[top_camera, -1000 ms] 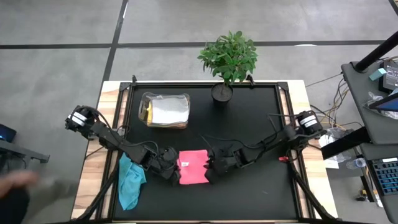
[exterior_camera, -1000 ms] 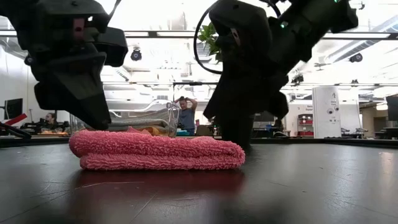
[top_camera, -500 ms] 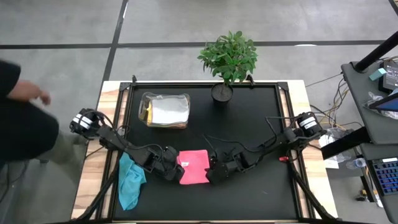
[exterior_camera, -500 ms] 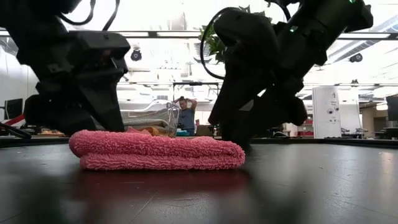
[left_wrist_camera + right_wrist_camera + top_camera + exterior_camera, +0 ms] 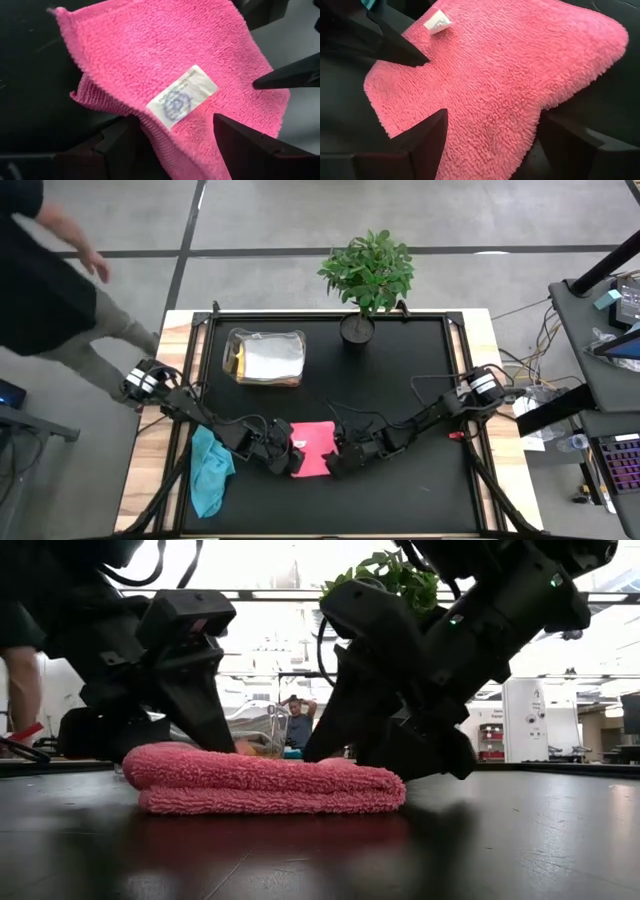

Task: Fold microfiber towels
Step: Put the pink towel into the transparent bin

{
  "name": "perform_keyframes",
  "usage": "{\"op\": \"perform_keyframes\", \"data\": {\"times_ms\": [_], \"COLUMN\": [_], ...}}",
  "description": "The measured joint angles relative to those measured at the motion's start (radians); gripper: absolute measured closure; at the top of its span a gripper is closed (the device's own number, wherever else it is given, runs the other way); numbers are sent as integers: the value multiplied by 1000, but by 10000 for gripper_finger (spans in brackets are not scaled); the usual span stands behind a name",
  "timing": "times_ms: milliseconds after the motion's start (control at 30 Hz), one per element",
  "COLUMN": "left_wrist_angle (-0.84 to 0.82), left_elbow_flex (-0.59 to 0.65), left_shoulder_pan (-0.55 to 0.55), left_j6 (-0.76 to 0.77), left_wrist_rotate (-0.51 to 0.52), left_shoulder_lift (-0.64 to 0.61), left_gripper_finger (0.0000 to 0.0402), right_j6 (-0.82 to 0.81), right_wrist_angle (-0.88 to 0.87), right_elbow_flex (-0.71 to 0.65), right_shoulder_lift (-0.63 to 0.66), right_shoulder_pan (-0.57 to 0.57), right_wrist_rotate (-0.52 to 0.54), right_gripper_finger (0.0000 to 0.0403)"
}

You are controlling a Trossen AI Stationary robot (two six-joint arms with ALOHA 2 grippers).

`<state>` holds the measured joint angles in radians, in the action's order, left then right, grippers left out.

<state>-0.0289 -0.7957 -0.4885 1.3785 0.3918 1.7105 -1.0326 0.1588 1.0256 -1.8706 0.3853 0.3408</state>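
Observation:
A pink towel [image 5: 313, 448] lies folded on the black table mat [image 5: 420, 380], its white label [image 5: 182, 97] on top. My left gripper [image 5: 283, 455] is open at the towel's left edge. In the left wrist view its fingers [image 5: 172, 130] straddle a towel corner. My right gripper [image 5: 338, 462] is open at the towel's right edge, and a corner of pink cloth lies between its fingers [image 5: 492, 120]. In the low view both grippers are down at the ends of the folded towel [image 5: 270, 788]. A teal towel [image 5: 208, 470] lies crumpled at the table's left. My left gripper has one finger [image 5: 250, 145] over the towel's top layer and the other [image 5: 120, 145] beside its folded edge [image 5: 100, 102]; whether either touches the cloth, I cannot tell. My right gripper stands with its fingers [image 5: 427, 137] on either side of a towel corner [image 5: 495, 150]; whether it touches, I cannot tell.
A clear plastic box [image 5: 265, 357] with more cloths stands at the far left of the mat. A potted plant [image 5: 365, 275] stands at the far edge. A person [image 5: 50, 280] stands beside the table's left side.
Both grippers have opened, rolled a little and gone down onto the left and right ends of the pink towel, which stays folded in its place. A person has walked up along the table's left side.

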Motion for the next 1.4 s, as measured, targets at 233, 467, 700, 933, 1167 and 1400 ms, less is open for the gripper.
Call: {"op": "perform_keyframes", "data": {"times_ms": [233, 467, 700, 933, 1167, 1400], "left_wrist_angle": [14, 18, 25, -29, -251, -438], "left_elbow_flex": [2, 6, 3, -2, -6, -7], "left_shoulder_pan": [0, 0, 0, 12, 60, 161], "left_j6": [-25, -65, -157, -259, -369, -555], "left_wrist_rotate": [9, 22, 46, 90, 157, 179], "left_shoulder_lift": [3, 6, 6, -69, -262, -514], "left_gripper_finger": [192, 275, 376, 398, 400, 401], "right_j6": [34, 51, 113, 217, 405, 623], "right_wrist_angle": [77, 124, 148, 170, 164, -58], "right_elbow_flex": [-1, -1, -2, 3, 102, 327], "right_shoulder_lift": [-18, -41, -39, -5, 23, 28], "right_shoulder_pan": [-13, -19, -19, -35, -114, -228], "right_wrist_rotate": [-4, -3, 0, 2, 0, -8], "right_gripper_finger": [151, 222, 328, 388, 389, 389]}}
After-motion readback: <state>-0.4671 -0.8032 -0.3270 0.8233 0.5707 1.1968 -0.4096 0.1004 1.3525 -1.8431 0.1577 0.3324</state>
